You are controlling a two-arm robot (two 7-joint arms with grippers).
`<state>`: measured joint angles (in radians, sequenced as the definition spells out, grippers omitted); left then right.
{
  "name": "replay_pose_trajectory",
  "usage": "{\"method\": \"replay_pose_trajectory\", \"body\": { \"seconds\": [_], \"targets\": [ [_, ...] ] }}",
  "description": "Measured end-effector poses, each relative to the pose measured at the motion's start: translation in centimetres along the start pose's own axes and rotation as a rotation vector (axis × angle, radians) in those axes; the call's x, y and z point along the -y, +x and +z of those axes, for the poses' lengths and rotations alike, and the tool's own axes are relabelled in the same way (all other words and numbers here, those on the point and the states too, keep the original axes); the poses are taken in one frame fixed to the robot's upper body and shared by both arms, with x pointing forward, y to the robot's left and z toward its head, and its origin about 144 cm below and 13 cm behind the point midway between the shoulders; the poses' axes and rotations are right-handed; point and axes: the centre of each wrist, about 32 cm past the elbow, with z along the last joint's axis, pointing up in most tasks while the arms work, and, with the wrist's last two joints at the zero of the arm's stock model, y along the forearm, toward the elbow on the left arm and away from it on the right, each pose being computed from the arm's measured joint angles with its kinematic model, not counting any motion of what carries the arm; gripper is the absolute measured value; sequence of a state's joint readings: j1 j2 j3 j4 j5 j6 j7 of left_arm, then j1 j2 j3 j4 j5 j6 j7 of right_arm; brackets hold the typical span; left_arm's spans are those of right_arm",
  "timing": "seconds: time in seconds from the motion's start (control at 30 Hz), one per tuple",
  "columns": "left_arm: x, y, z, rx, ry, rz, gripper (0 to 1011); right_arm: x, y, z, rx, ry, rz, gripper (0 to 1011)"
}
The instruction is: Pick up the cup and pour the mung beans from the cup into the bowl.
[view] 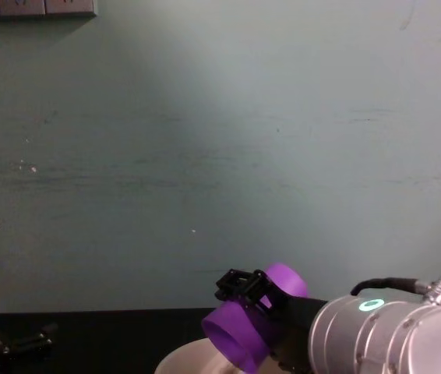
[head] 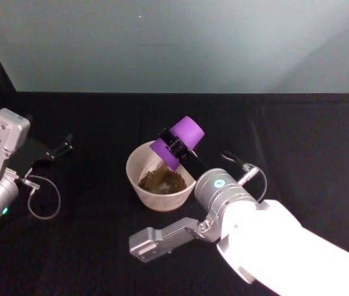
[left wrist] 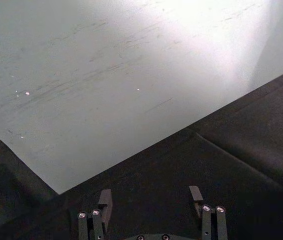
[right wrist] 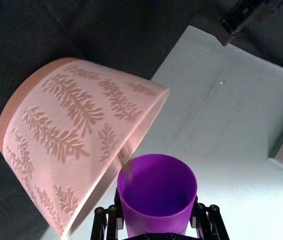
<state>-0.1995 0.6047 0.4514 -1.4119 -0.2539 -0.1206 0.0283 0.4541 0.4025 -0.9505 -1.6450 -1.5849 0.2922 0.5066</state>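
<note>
The purple cup (head: 185, 131) is tipped on its side, mouth down, over the right rim of the pale bowl (head: 139, 186). My right gripper (head: 173, 143) is shut on the cup around its middle. Brown-green mung beans (head: 162, 181) lie in a heap in the bowl's bottom. In the right wrist view the cup (right wrist: 156, 192) looks nearly empty inside, its mouth beside the fern-patterned wall of the bowl (right wrist: 76, 135). From the chest view, the tilted cup (view: 244, 335) hangs just above the bowl's rim (view: 181, 363). At the table's left, my left gripper (head: 60, 150) rests open and empty.
A black cloth covers the table (head: 298, 142), with a grey-green wall (head: 174, 43) behind its far edge. A thin cable loop (head: 44, 200) lies by the left arm. My right arm's white forearm (head: 285, 246) crosses the front right of the table.
</note>
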Motion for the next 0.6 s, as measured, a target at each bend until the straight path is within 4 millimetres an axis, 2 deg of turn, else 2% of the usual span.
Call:
{"method": "replay_pose_trajectory", "body": {
  "seconds": [0.27, 0.6],
  "targets": [
    [0.0, 0.0, 0.0, 0.0, 0.0, 0.0, 1000, -0.03, 0.01, 0.33, 0.084, -0.019, -0.011, 715],
    [0.0, 0.0, 0.0, 0.0, 0.0, 0.0, 1000, 0.06, 0.07, -0.04, 0.053, -0.018, -0.02, 715]
  ]
}}
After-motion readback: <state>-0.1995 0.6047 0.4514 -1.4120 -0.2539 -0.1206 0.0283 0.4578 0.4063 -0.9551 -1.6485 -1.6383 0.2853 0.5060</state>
